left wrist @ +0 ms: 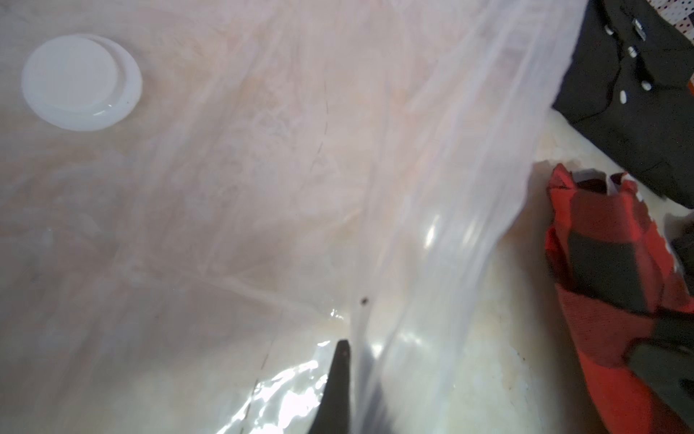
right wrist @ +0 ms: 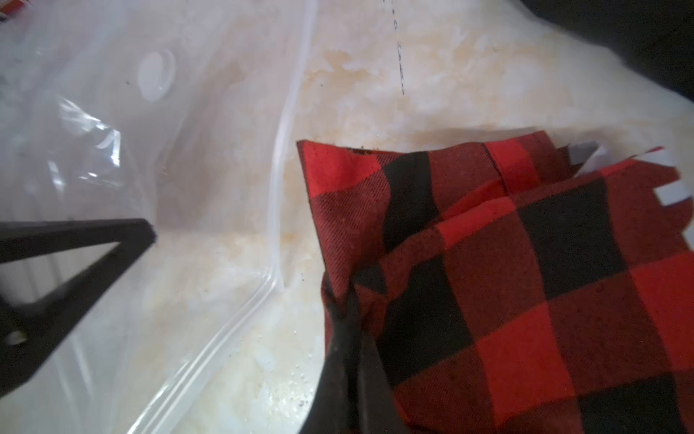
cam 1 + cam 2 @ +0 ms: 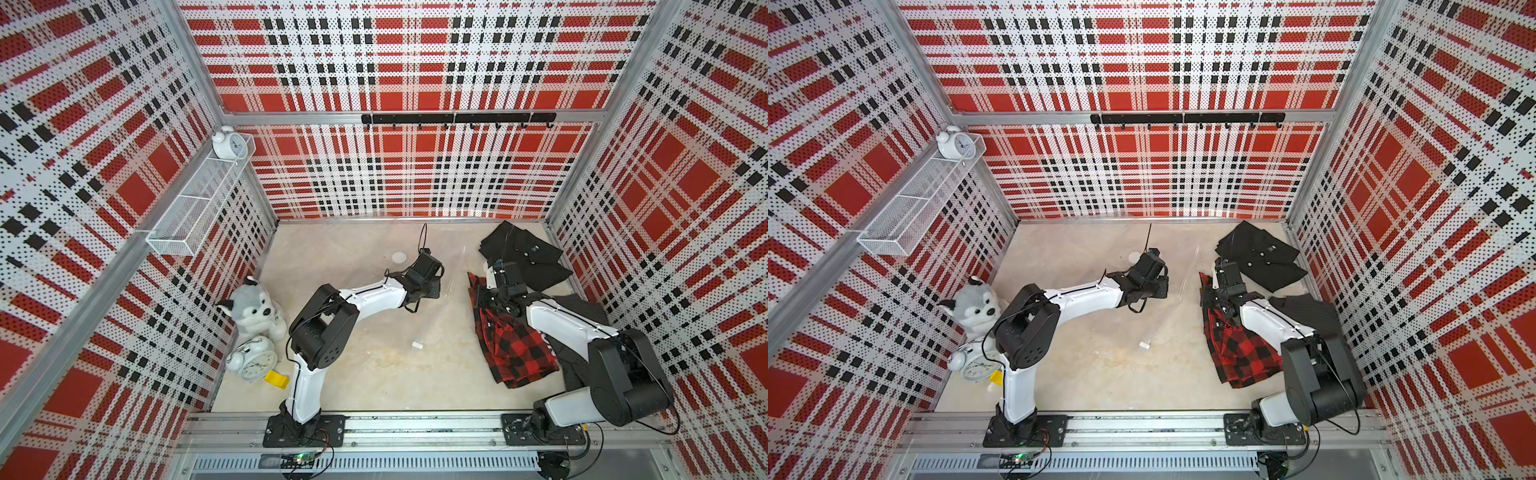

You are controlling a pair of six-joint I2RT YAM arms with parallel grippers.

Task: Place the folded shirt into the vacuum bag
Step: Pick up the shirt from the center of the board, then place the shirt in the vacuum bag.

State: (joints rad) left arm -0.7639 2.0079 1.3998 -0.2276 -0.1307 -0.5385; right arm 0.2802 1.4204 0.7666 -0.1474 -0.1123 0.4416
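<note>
Plastic of the vacuum bag (image 1: 263, 188) lies spread across the middle of the table (image 3: 449, 382). It is almost invisible in both top views, apart from its round white valve (image 3: 399, 257) toward 12 o'clock and its small white slider (image 3: 417, 345) toward 6 o'clock.

The left gripper (image 3: 437, 286) sits at the bag's 3 o'clock edge. Its fingers are closed on the upper sheet of the mouth and hold that sheet up off the table. In the left wrist view the film rises right beside a black fingertip (image 1: 342, 353).

The checked shirt (image 3: 515, 353), red and black, is outside the bag, on the table at about 4 o'clock. It lies just beside the open mouth, with a strip of bare table between its corner and the bag's zip strip (image 2: 278, 188). The right gripper (image 2: 351, 304) is clamped on the shirt's edge nearest the bag, with cloth bunched between its closed fingers.

A black shirt (image 3: 523, 257) lies at 2 o'clock. Another dark garment (image 3: 582, 307) lies under the right arm, touching the checked shirt. At 9 o'clock a stuffed husky (image 3: 253, 309) sits by the wall, with an alarm clock (image 3: 253, 362) at its 6 o'clock side.
</note>
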